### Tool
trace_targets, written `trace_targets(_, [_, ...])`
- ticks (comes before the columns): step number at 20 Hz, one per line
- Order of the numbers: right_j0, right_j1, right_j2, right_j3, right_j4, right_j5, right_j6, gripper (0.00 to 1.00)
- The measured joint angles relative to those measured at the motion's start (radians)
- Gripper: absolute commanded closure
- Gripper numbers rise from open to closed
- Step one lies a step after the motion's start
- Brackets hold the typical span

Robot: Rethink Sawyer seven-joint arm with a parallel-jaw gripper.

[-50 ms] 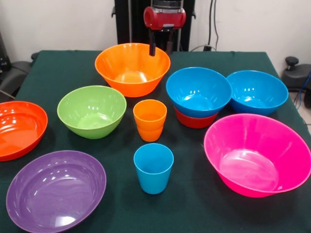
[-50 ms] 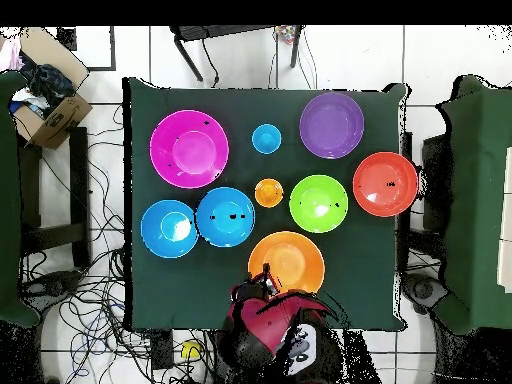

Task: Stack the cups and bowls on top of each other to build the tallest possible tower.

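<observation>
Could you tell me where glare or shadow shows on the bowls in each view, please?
Front view: white highlights streak the purple bowl and the pink bowl; only soft shadows on the table. Overhead view: glare spots mark the pink bowl and the purple bowl.

This is a robotics lab or test room, not a home. A table (image 2: 140,290) draped in dark green cloth stands on a pale tiled floor (image 2: 100,60), and loose black cables (image 2: 85,300) sprawl over the tiles beside the table's edges. A red and black robot arm (image 2: 270,335) rises at one edge of the tabletop. An open cardboard box (image 2: 50,105) of odds and ends sits off one corner, and more cables (image 1: 212,24) hang down the plain white wall (image 1: 58,24)
</observation>
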Motion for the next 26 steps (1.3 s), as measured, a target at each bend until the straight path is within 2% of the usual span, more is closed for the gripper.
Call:
trace_targets(5, [0.0,0.015,-0.005,0.0,0.008,0.0,0.0,0.0])
trace_targets(9, [0.015,0.039,-0.041,-0.001,0.018,-0.029,0.0,0.0])
trace_targets(18, [0.091,0.157,-0.142,-0.003,0.092,-0.216,0.0,0.0])
trace_targets(26, [0.094,0.177,-0.147,-0.003,0.101,-0.25,0.0,0.0])
